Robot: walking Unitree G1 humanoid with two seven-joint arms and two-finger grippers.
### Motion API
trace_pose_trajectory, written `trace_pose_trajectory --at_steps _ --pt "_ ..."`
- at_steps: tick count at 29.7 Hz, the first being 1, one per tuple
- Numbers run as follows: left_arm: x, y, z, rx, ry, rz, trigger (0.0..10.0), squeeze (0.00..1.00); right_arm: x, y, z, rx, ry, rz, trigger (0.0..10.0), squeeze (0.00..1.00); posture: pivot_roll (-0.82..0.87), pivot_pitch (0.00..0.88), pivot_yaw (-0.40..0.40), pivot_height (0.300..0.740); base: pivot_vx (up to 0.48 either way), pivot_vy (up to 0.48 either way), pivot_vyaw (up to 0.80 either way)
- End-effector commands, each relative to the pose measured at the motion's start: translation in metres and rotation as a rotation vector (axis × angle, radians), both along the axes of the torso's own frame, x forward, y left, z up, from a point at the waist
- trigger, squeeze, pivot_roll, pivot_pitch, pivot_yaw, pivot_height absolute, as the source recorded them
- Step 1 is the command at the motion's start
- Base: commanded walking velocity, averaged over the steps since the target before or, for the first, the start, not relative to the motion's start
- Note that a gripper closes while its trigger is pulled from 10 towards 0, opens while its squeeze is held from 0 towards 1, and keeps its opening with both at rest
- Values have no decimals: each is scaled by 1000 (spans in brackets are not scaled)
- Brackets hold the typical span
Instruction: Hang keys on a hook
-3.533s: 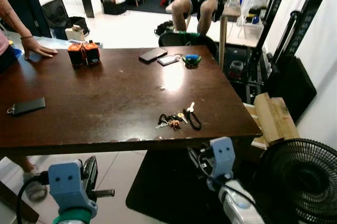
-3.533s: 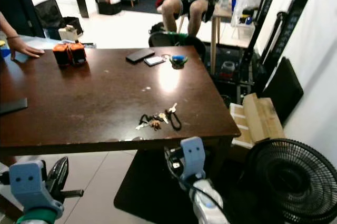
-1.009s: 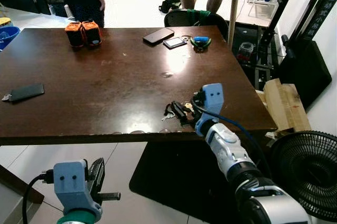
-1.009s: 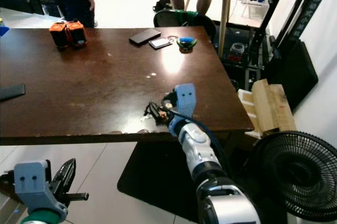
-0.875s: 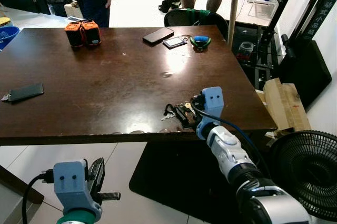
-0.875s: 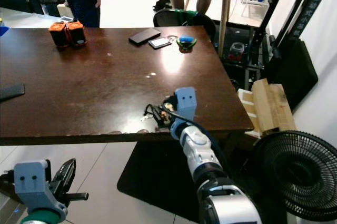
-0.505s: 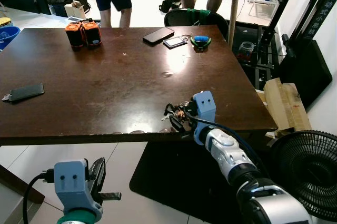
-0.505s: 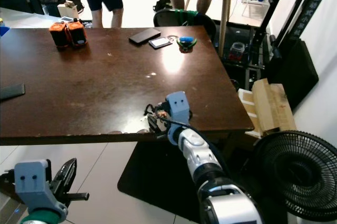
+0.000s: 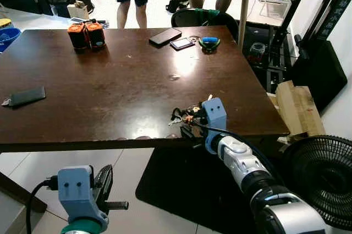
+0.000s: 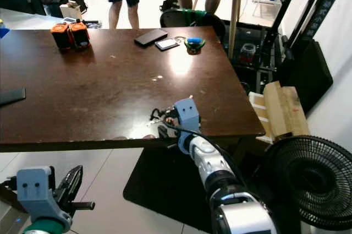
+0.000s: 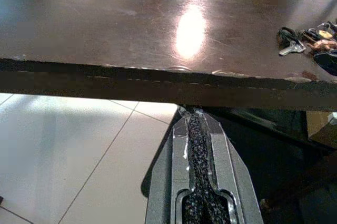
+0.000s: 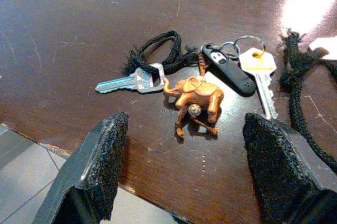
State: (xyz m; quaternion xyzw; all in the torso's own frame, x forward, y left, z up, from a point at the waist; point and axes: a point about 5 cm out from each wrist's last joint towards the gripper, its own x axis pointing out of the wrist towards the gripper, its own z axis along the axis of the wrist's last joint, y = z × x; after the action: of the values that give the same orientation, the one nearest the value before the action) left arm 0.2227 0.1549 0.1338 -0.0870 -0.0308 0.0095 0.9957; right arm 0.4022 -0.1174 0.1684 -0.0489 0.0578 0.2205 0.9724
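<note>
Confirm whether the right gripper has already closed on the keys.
No: in the right wrist view the fingers stand wide apart on either side of the keys, which lie untouched on the table.

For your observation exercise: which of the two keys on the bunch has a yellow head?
The key beside the black fob; the other key, by the black cord, is plain silver.

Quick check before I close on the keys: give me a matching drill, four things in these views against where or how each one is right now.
Things:
1. keys
2. right gripper
3. left gripper
4. orange blocks

States:
A. shut, below the table edge
B. far corner of the table
C. open, fingers either side of the bunch
D. lying at the table's near edge

Pairs: 1-D, 2-C, 3-A, 4-B
</note>
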Motion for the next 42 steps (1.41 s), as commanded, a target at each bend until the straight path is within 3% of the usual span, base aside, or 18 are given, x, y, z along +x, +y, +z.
trace_pose_trajectory --at_steps 1,26,35,42 --pt "-4 1 -4 2 28 -7 10000 0 -4 2 -14 -18 62 0 10000 0 6 189 119 740 0 0 0" --pt "-4 -2 -3 -9 34 -41 10000 0 -3 9 -12 35 69 -17 10000 0 9 197 127 740 0 0 0" --pt "-12 -4 -3 -20 45 -45 10000 0 -1 20 -8 106 84 -44 10000 0 32 232 130 740 0 0 0" --pt "-16 -4 -3 -20 56 -48 10000 0 -2 28 -10 92 94 -25 10000 0 47 243 127 740 0 0 0"
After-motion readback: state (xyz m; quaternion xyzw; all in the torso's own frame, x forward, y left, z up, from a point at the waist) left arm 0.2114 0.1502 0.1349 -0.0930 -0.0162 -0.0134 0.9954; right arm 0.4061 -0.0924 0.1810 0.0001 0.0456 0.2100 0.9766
